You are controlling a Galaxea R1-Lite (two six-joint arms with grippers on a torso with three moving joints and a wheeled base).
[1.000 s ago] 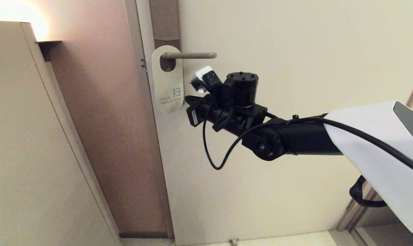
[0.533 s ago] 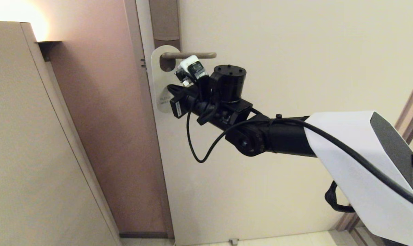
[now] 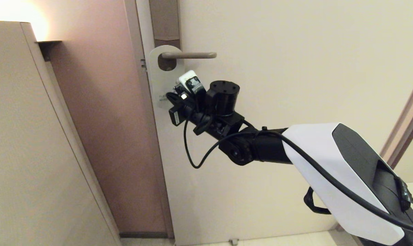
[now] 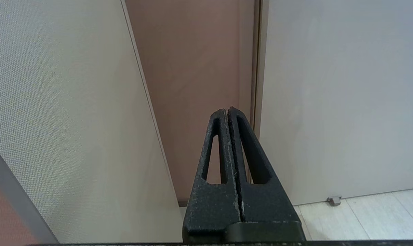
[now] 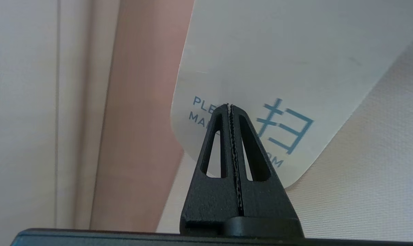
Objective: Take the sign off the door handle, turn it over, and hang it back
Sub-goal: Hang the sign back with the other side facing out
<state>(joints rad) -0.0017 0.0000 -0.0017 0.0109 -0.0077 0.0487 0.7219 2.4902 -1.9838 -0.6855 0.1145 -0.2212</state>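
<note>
The sign (image 3: 159, 77) hangs by its oval hole on the door handle (image 3: 192, 55), white face out. Its teal "PLEASE MAKE UP ROOM" print shows in the right wrist view on the sign (image 5: 261, 65). My right gripper (image 3: 169, 97) reaches in from the lower right, fingers shut with nothing between them. Its tips (image 5: 229, 105) point at the sign's lower, lettered part; whether they touch it I cannot tell. My left gripper (image 4: 227, 109) is shut and empty, low down facing the door's foot, outside the head view.
A brown backplate (image 3: 164, 20) runs up behind the handle on the cream door (image 3: 278, 68). A pale cabinet side (image 3: 28, 143) stands close on the left, with a pinkish wall strip (image 3: 104, 119) between. A small door stop (image 3: 233, 241) sits at the floor.
My right arm has swung left and slightly down, bringing the shut gripper from beside the sign to in front of its lower part. The sign has shifted a little left.
</note>
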